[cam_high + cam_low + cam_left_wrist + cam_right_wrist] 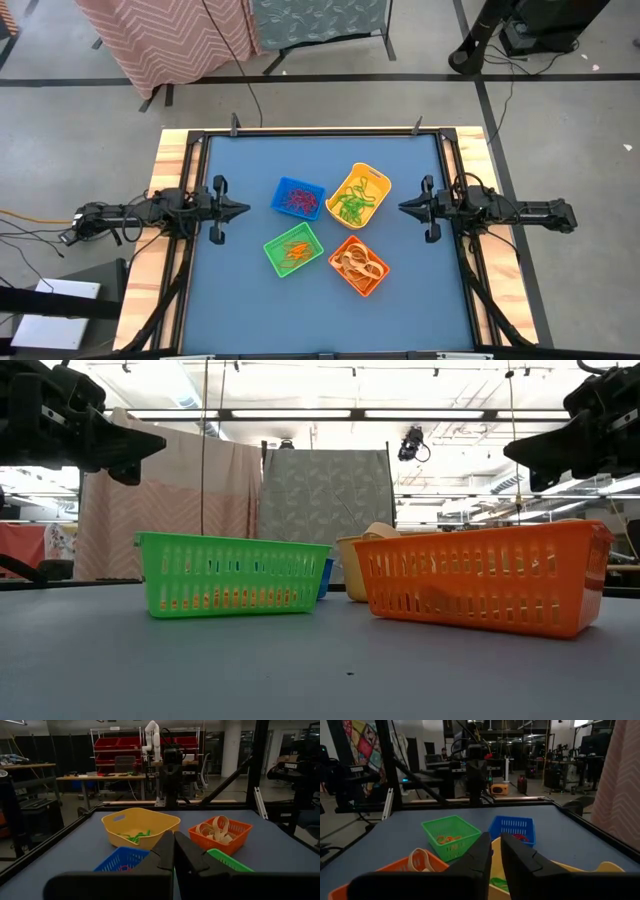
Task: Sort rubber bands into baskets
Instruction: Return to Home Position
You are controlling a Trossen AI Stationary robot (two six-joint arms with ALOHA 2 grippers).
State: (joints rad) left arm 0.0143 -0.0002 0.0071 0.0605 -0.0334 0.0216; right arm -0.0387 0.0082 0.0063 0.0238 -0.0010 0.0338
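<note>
Four baskets stand close together mid-table. The blue basket [297, 198] holds red rubber bands [297, 202]. Green bands [350, 208] lie in the yellow basket [359, 195]. The green basket [293, 250] holds orange bands [295, 250], and the orange basket [359, 265] holds pale bands [360, 264]. My left gripper [243, 210] hovers level at the table's left edge, shut and pointing at the baskets [174, 834]. My right gripper [403, 208] hovers level at the right edge with a narrow gap between its fingers [496, 836] and nothing in it.
A black rail frame [320, 134] and wooden strips [170, 160] border the blue table top [230, 300]. Patterned cloths [320, 500] hang beyond the far edge. In the low view both arms stand well above the basket rims [230, 542].
</note>
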